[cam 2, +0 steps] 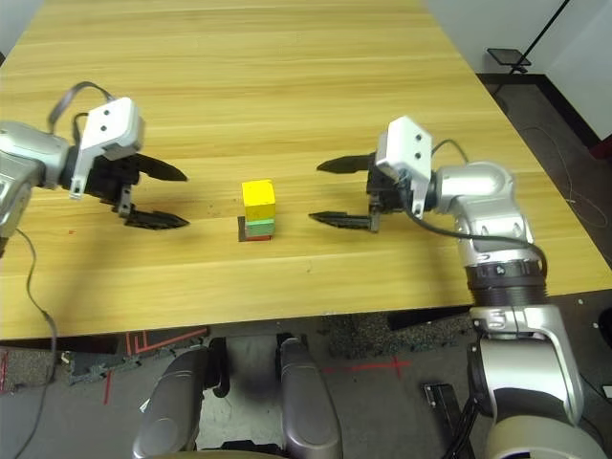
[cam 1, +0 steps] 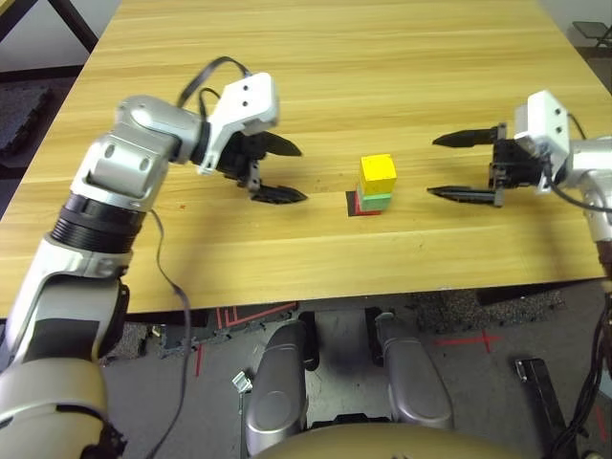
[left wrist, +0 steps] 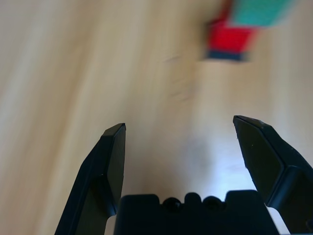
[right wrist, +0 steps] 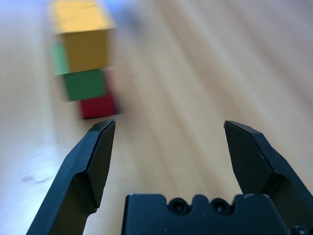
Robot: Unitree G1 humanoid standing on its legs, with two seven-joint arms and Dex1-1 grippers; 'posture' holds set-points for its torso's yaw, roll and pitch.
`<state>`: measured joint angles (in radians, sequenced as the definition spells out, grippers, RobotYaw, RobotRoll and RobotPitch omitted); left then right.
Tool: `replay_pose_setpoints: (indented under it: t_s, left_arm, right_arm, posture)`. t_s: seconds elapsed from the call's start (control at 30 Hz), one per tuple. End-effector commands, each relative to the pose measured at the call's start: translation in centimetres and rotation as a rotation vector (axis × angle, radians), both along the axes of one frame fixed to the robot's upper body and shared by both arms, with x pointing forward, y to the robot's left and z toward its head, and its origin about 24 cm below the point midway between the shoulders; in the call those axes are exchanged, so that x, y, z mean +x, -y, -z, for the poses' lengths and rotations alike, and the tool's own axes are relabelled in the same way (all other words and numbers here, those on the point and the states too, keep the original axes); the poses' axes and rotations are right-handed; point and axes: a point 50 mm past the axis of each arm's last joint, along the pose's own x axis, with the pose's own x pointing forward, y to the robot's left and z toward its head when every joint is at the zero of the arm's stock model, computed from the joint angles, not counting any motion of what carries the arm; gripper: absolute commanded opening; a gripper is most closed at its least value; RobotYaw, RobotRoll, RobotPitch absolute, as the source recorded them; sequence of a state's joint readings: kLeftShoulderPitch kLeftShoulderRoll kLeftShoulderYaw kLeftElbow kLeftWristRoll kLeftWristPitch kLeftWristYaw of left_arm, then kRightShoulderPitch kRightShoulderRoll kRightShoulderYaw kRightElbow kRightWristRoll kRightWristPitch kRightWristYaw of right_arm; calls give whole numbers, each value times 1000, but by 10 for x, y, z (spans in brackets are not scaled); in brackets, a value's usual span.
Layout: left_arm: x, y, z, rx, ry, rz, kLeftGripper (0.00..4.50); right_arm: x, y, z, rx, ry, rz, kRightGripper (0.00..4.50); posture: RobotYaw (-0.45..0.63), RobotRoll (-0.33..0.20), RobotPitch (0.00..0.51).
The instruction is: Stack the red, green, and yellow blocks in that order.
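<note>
no readable text, no legible labels

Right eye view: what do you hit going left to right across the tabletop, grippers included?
Left gripper, open → block stack, yellow block on top, green block in the middle, red block at the bottom → right gripper, open.
</note>
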<state>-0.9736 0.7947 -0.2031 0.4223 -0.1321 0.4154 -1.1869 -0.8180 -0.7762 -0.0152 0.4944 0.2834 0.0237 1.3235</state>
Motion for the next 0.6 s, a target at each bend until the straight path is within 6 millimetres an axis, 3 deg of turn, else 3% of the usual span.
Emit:
replay_pose_setpoints:
  t_s: [0.03, 0.2, 0.33, 0.43, 0.6]
  left_arm:
    - [22, -29, -10, -127, 181, -357, 4481]
    - [23, -53, -5, -337, 431, -727, 4481]
    - [-1, -68, 15, -353, 669, -986, 4481]
    - [-21, -76, 32, -341, 715, -1125, 4481]
    - [-37, -82, 54, -306, 696, -1221, 4481]
  right_arm:
    - [11, 17, -6, 74, 66, 155, 4500]
    - [30, 36, -9, 167, 233, 506, 4500]
    - [36, 64, -13, 299, 375, 871, 4500]
    - [30, 82, -8, 346, 429, 1020, 4500]
    - [17, 101, 20, 395, 424, 1167, 4500]
  posture:
    - [190, 73, 246]
    - [198, 72, 259]
    - [200, 80, 270]
    - [199, 87, 279]
    - [198, 92, 290]
